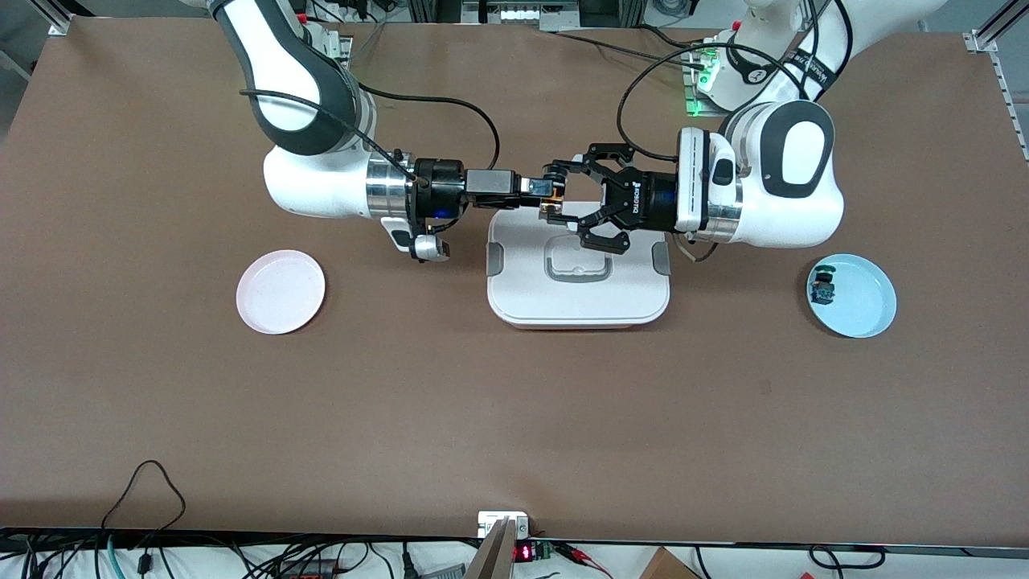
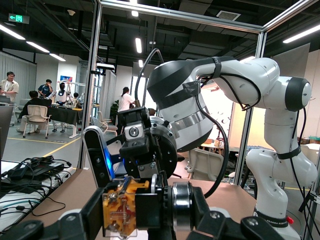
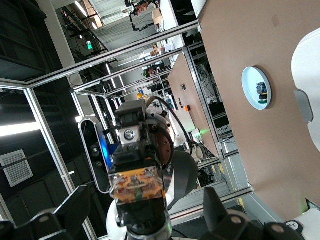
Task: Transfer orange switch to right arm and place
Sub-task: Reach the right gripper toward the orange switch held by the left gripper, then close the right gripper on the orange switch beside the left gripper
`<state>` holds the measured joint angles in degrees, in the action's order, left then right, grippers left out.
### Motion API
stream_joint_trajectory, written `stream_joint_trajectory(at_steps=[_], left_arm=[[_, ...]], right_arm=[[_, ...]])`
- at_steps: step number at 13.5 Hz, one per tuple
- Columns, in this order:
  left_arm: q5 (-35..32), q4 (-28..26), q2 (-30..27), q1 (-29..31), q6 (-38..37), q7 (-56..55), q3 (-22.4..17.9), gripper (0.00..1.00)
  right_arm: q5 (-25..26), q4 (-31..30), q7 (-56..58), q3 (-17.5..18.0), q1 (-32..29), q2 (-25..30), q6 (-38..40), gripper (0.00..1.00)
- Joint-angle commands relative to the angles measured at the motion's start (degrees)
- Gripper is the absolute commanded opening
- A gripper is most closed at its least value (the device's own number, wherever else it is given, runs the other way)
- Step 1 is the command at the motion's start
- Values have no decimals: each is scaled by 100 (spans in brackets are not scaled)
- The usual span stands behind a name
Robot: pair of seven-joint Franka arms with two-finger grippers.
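Over the white box [image 1: 577, 273] in the middle of the tabletop [image 1: 514, 418], the left hand [image 1: 555, 193] is clamped on the orange switch [image 1: 550, 211], held up in the air. The right hand [image 1: 537, 186] meets it there with its fingers spread wide on either side of the switch, not gripping. A second switch [image 1: 823, 288] lies in the blue plate [image 1: 872, 310] toward the left arm's end; the pink plate [image 1: 280, 291] sits toward the right arm's end.

Your two arms reach level toward each other above the middle of the table, wrists horizontal, grippers meeting nose to nose. Your left gripper [image 1: 560, 193], the wide multi-link claw, has its fingers clamped together. Your right gripper [image 1: 537, 186], slim and narrow, has its jaws spread wide.
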<state>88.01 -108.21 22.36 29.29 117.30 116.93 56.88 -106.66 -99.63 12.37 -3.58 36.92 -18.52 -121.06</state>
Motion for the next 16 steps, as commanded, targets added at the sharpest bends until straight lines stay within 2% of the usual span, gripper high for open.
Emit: stream_joint_trajectory(at_steps=[1,4,16], left_arm=[[226,-68,-118,51,12,40,52,0],[226,-68,-118,60,12,49,52,0],[226,-68,-118,60,12,49,52,0]], right_arm=[[-136,14,274,-37,69,15,-93,99],[-136,14,292,-37,69,15,-111,97],[-338,23,301,-37,104,-46,-260,97]])
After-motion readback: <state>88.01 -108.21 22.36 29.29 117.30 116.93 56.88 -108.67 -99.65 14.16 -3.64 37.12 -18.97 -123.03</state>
